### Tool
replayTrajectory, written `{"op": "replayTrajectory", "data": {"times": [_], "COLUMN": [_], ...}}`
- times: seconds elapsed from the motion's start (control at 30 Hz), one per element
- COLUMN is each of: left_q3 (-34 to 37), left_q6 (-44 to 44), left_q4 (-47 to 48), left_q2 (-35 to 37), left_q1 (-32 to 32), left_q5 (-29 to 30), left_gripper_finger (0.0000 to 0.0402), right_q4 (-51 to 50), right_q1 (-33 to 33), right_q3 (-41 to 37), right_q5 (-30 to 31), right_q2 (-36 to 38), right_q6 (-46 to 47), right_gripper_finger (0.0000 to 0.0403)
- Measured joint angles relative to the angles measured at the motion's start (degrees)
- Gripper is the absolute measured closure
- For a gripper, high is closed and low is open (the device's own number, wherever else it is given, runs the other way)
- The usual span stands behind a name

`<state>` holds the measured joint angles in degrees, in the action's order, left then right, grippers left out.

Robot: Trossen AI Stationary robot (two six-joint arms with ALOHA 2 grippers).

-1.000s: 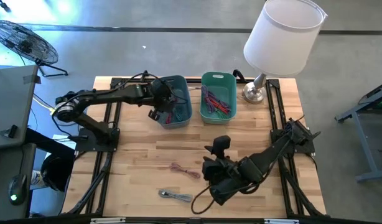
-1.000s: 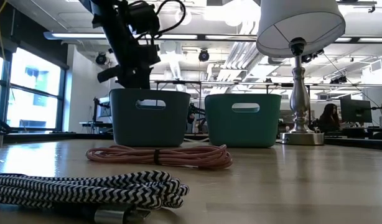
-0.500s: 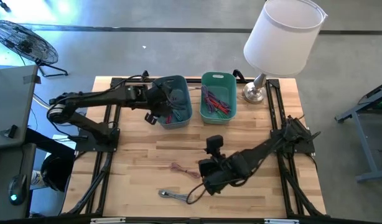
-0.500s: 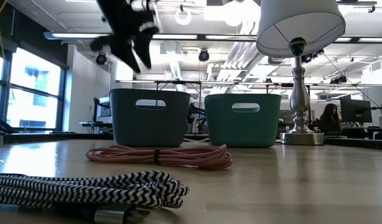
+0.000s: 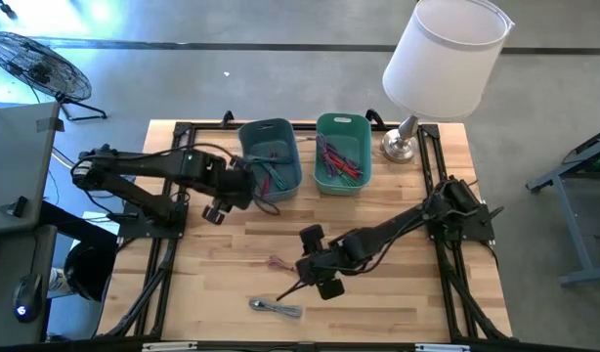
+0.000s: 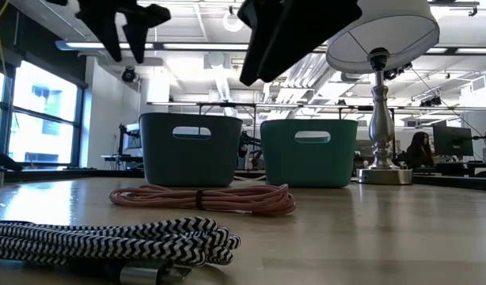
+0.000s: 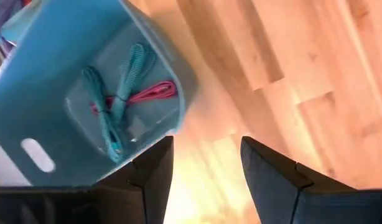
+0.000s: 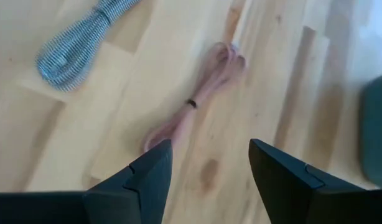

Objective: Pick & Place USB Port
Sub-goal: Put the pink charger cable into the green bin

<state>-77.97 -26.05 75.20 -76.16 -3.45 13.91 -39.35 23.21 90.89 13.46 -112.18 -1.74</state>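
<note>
A coiled pink cable (image 5: 283, 264) lies flat on the wooden table, also seen in the low view (image 6: 202, 198) and the right wrist view (image 8: 194, 102). A black-and-white braided cable (image 5: 277, 308) lies nearer the near edge (image 6: 108, 241) (image 8: 76, 46). My right gripper (image 5: 305, 275) hovers open just right of the pink cable (image 8: 209, 146). My left gripper (image 5: 220, 209) hangs open above the table, in front of the blue bin (image 5: 271, 123) and off its near left corner (image 7: 206, 140). Teal and pink cables lie inside that bin (image 7: 125, 93).
A green bin (image 5: 342, 118) holding coloured cables stands right of the blue bin near the far edge. A white-shaded lamp (image 5: 442, 59) stands at the far right corner (image 6: 380, 119). Black rails run along the table's left and right sides. Bare wood lies between bins and cables.
My left gripper has risen out of the blue bin and swung toward the near left, now over bare table in front of the bin. My right gripper has come down toward the pink cable, still open. Neither cable on the table has moved.
</note>
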Motion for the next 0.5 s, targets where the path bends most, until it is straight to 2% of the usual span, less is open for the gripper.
{"op": "replayTrajectory", "data": {"times": [0.23,0.37,0.5], "left_q3": [0.0,0.0,0.85], "left_q6": [10.93,17.31,22.42], "left_q4": [0.34,-2.57,-10.47], "left_q2": [-0.03,-0.03,-0.03], "left_q1": [-8.31,-13.91,-20.93], "left_q5": [-0.07,-0.04,-0.01], "left_gripper_finger": [0.022,0.022,0.022], "right_q4": [4.72,5.14,5.04], "right_q1": [0.19,1.48,3.57], "right_q3": [-2.24,-2.55,-2.58], "right_q5": [-6.01,-3.03,1.82], "right_q2": [0.02,0.02,0.02], "right_q6": [3.08,2.96,2.89], "right_gripper_finger": [0.0199,0.0199,0.0199]}}
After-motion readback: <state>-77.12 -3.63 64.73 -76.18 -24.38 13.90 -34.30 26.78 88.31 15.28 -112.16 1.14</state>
